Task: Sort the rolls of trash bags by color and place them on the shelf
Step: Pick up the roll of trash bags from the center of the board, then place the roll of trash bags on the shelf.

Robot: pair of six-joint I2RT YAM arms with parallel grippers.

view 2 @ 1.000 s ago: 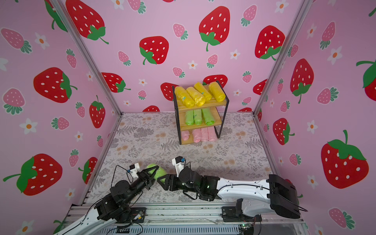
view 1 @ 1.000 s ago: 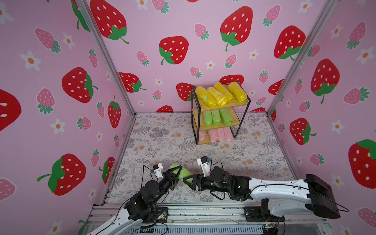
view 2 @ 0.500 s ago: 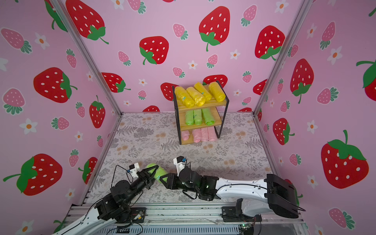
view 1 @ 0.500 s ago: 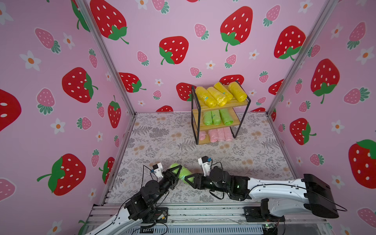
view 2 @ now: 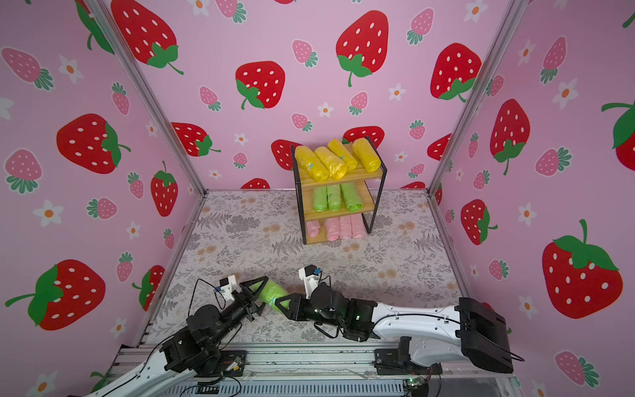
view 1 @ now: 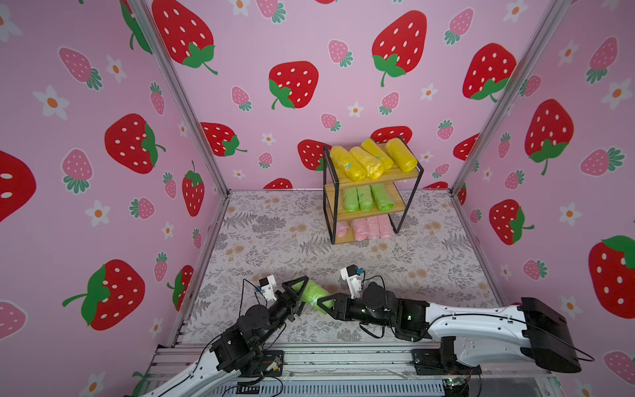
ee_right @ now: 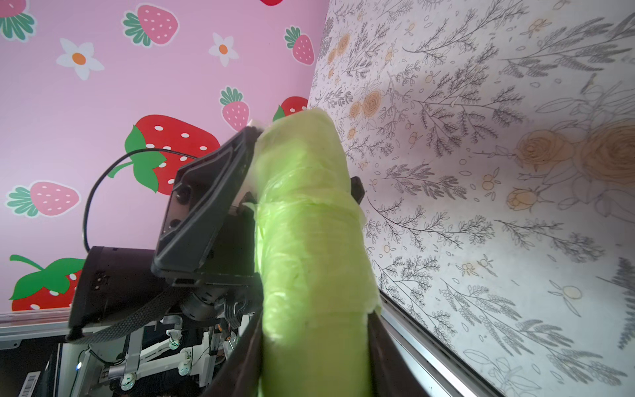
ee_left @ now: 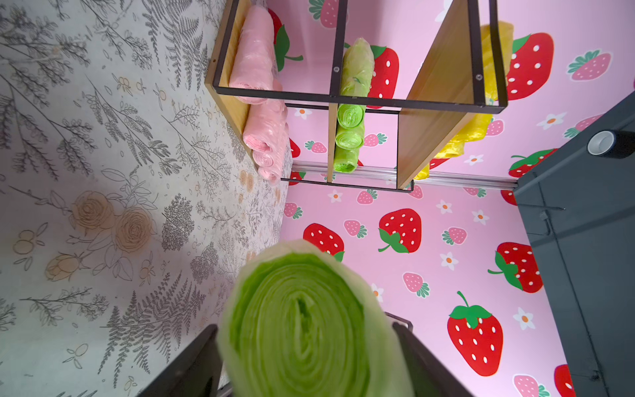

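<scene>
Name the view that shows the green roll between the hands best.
Right wrist: the green roll shows nearly its full side. Left wrist shows only its spiral end; both top views show it small, partly covered.

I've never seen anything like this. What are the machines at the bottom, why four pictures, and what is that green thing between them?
They are a left arm and a right arm of a robot, each ending in a two-fingered gripper. Two pictures come from a twin camera overhead, so they look nearly alike; the other two come from cameras on the arms' wrists. The green thing is a roll of trash bags: the right gripper is closed on one end, and the left gripper has its jaws open around the other end. On the flowered table stands a shelf with four yellow rolls on top, three green rolls in the middle and four pink rolls at the bottom.
</scene>
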